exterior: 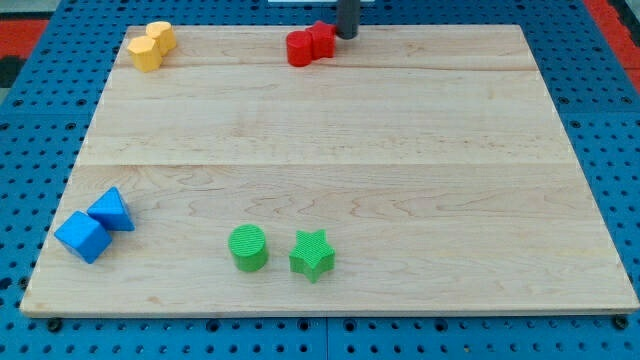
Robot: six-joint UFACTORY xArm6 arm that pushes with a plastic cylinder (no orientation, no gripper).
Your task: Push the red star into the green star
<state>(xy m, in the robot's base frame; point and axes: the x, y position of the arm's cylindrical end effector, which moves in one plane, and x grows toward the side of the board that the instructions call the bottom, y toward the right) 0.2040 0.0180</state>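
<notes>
The rod's tip (346, 36) rested against the red star block (321, 39) at twelve o'clock, beside a red round block (299, 49), near the pale wooden board (400, 150)'s top edge. The green star block (312, 254) sat at six o'clock, well apart across open board.

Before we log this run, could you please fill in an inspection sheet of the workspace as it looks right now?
Surface: pale wooden board, no marks seen.
Job's things: red star at the view's top, touching a red block on its left; green star near the view's bottom, apart from the red star.
Clutter: green cylinder left of the green star; two yellow blocks top left; two blue blocks bottom left.
Grippers: none fitted; my tip sits at the red star's right side.
Cables: nothing seen.
Surroundings: blue pegboard around the board.
</notes>
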